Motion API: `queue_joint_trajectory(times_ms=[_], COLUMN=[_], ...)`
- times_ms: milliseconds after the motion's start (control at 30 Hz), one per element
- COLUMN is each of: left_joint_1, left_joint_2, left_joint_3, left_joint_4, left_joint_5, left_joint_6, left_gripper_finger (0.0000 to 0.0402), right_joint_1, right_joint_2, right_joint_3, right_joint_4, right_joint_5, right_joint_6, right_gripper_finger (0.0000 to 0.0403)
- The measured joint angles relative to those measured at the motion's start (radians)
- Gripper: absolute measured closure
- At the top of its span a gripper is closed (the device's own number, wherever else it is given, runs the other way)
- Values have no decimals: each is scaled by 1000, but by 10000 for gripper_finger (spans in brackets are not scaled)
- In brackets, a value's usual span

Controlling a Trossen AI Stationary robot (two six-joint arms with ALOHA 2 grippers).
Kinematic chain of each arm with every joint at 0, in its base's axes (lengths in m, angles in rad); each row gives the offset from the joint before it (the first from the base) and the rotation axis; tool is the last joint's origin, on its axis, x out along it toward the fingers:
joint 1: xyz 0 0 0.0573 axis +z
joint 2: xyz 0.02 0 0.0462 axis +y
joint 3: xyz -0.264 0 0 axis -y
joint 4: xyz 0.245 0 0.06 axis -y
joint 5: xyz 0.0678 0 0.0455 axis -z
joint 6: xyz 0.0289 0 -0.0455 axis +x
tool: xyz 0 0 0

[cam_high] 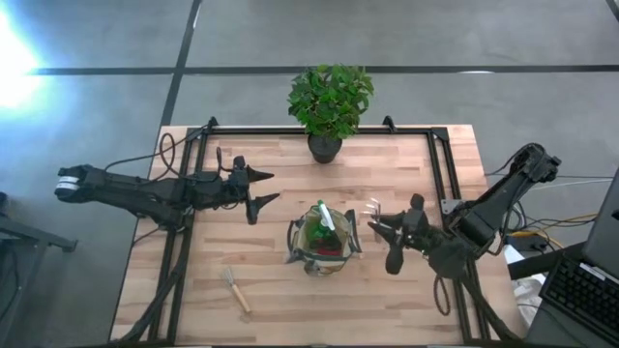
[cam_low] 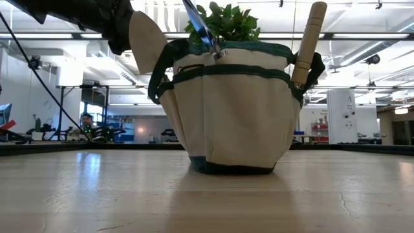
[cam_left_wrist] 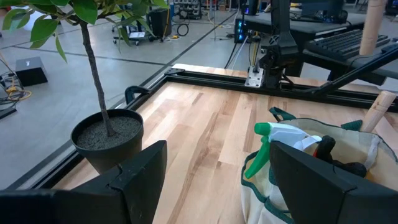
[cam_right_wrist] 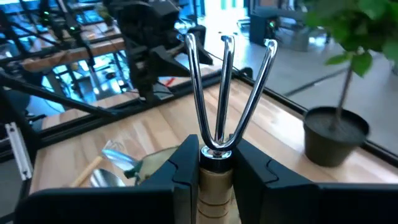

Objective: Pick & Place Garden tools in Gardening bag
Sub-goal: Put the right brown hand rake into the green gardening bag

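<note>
Silver fork (cam_right_wrist: 225,93) in right pincer (cam_right_wrist: 217,163), upright.

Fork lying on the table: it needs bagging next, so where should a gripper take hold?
Take the fork mid wooden handle, from straight above, fingers across it: it lies flat with open tabletop around, and the handle is straight and slim.

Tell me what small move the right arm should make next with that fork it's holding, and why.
Probably carry it leftward over the gardening bag and lower it in. The right gripper is shut on the three-pronged fork, held just right of the bag, while the left gripper waits open beyond the bag's other side.
</note>
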Motion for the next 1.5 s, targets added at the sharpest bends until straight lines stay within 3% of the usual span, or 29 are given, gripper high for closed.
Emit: queue_joint_trajectory(times_ms=[167,333,533,767,1133,1500], left_joint_1=[0,0,0,0,0,0], left_joint_2=[0,0,0,5,11,11], left_joint_3=[0,0,0,0,0,0], left_joint_4=[0,0,0,0,0,0], left_joint_5=[0,0,0,0,2,3], left_joint_6=[0,0,0,1,5,5], left_gripper_finger=[117,117,117,117,117,117], right_joint_1=[-50,-132,-240,-332,-357,-378], right_joint_2=[3,3,10,133,306,366], right_joint_3=[-43,-112,-147,-139,-43,-19], right_joint_4=[178,380,484,580,576,454], right_joint_5=[-83,-252,-410,-563,-585,-582], right_joint_6=[-133,-243,-294,-317,-248,-109], right_gripper_finger=[351,351,351,351,351,351])
